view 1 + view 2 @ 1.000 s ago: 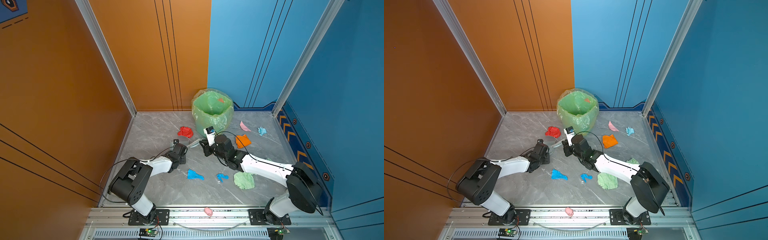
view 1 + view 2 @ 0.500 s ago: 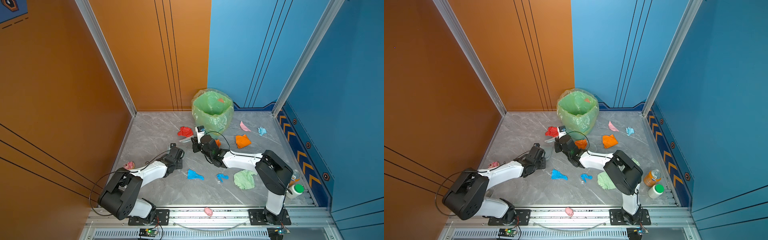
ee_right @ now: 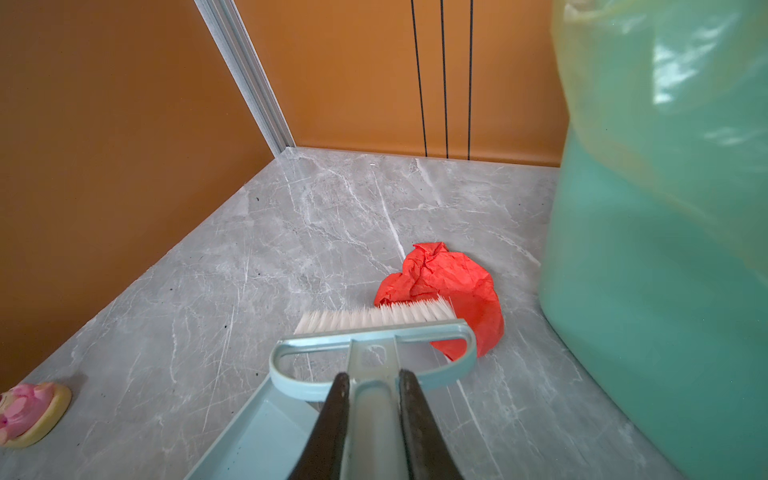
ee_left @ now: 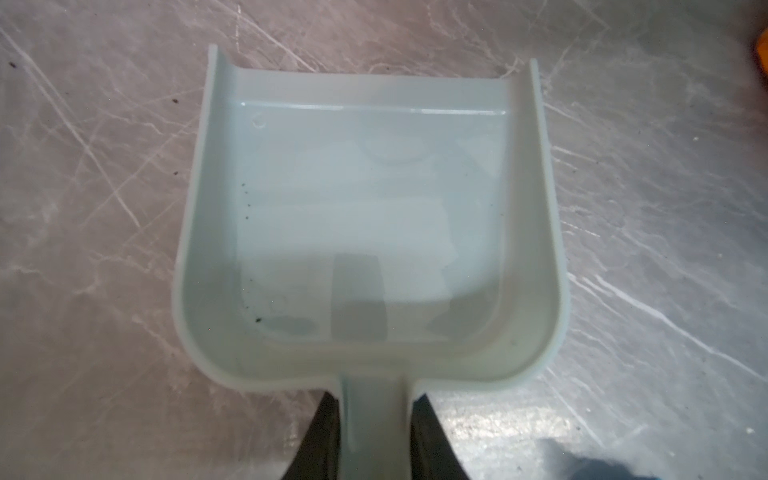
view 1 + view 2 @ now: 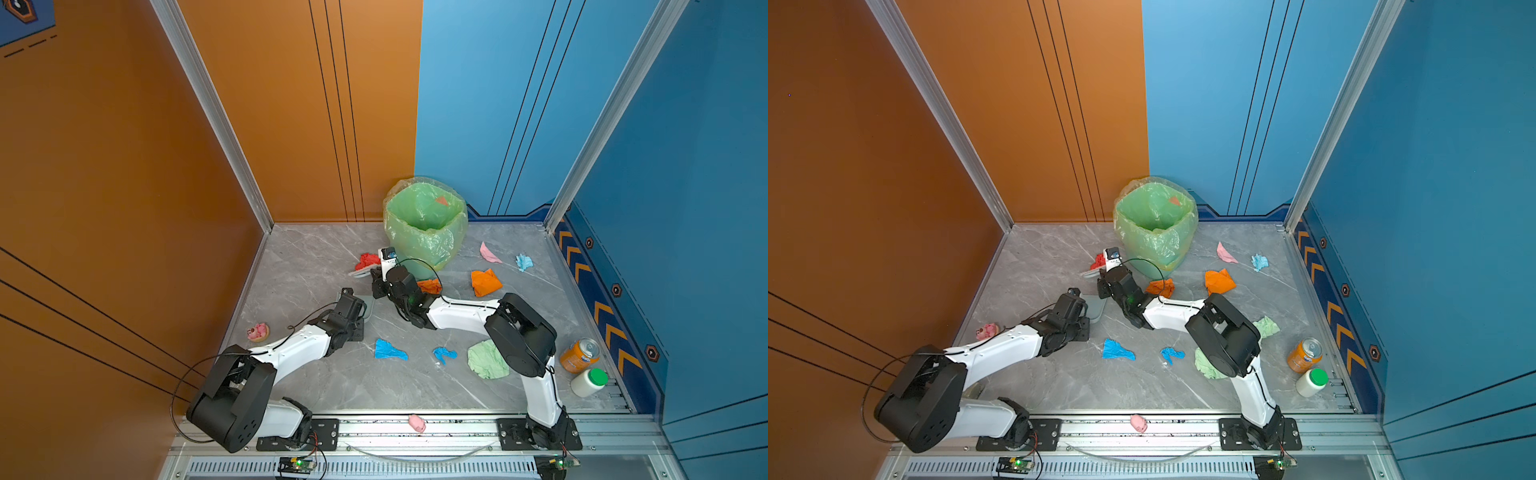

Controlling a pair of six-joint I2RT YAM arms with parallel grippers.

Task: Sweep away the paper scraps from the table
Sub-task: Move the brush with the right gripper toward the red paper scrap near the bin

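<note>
Right gripper [image 3: 372, 376], clamping the brush [image 3: 374, 319], has reached the red scrap [image 3: 449, 274] — sweeping can begin. Left gripper [image 4: 372, 397] holds the dustpan [image 4: 365, 208] (empty).

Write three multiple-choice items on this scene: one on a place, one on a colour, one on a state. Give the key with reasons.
1. Where does the red scrap lie?
A. at the bristles of the brush, beside the bin
B. at the near edge
C. in the far right corner

2. What colour is the cap of the white bottle?
A. red
B. green
C. blue

3. The dustpan in the left gripper is:
A. heaped with paper
B. free of paper
C. upside down

Key:
1 A: the right wrist view shows the bristles meeting it next to the bin.
2 B: the cap is green in both top views.
3 B: the left wrist view shows its tray without paper.
</note>
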